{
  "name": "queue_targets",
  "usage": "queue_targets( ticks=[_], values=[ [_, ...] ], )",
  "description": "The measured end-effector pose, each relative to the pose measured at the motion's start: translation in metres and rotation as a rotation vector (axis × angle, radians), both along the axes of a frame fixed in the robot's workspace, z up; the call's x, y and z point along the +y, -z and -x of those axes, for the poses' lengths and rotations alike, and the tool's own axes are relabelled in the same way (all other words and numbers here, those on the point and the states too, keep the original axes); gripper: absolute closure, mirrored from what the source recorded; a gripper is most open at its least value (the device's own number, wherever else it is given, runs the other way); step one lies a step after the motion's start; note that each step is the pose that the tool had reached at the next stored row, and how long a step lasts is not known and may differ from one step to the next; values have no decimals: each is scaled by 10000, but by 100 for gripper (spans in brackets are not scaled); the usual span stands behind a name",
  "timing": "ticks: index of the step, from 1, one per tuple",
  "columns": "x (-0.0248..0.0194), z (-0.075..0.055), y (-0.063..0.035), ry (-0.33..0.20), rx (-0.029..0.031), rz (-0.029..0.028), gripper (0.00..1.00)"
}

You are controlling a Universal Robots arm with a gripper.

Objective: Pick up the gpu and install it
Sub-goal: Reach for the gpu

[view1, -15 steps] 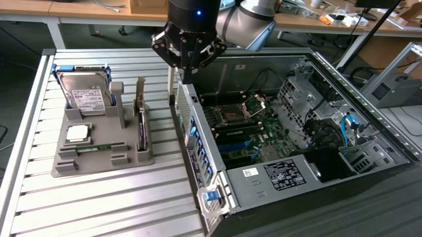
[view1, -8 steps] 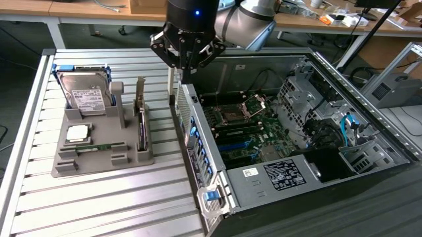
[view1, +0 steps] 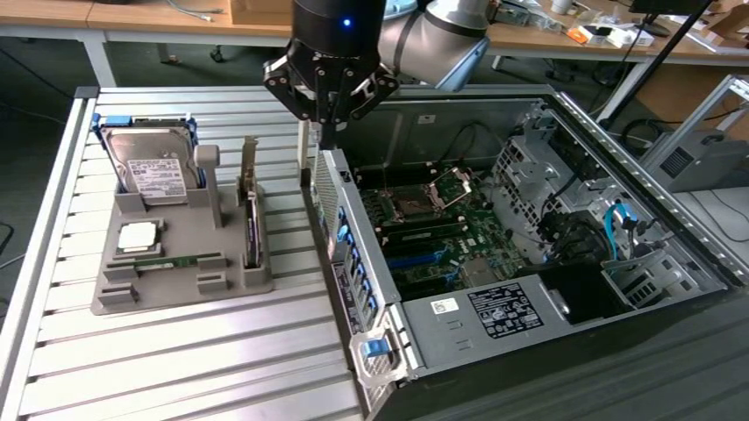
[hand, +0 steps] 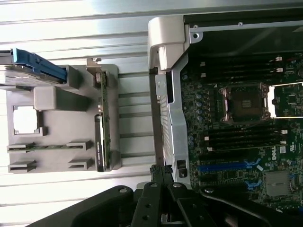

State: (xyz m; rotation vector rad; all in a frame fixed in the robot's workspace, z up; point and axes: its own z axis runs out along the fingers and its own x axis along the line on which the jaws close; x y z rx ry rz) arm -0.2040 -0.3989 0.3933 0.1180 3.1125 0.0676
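Clearly, the task is at its beginning. The gpu (view1: 249,215) stands on its long edge in a slot of the grey holder (view1: 164,294), with its silver bracket at the far end, and nothing is touching it. The holder lies on the slatted bench (view1: 175,368), just beside the open computer case (view1: 339,219). It also carries a hard drive (view1: 153,171) and a narrow green memory stick (view1: 175,260). Inside the case we see the motherboard (view1: 433,237), and no card stands in it. So we judge that both parts of the work are left to do: the pick and the install.

The arm comes down from the top of the exterior view, and its wrist points almost straight down. The gripper (view1: 329,132) hangs over the far end of the case wall that faces the holder, between the holder and the motherboard. It is near the gpu but clearly apart from it, toward the exterior view's right.

The fingers (view1: 318,103) are clenched together and we see nothing between them. In the wrist view the gripper (hand: 161,171) also shows its tips pressed together, over the edge of the case wall (hand: 173,118), while the gpu (hand: 101,118) sits in the holder (hand: 52,101) on the other side of a strip of bare bench.
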Motion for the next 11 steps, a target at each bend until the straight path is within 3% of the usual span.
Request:
queue_targets(
  ticks=[11],
  values=[
    [0, 40, 0, 0, 0, 0, 89]
  ],
)
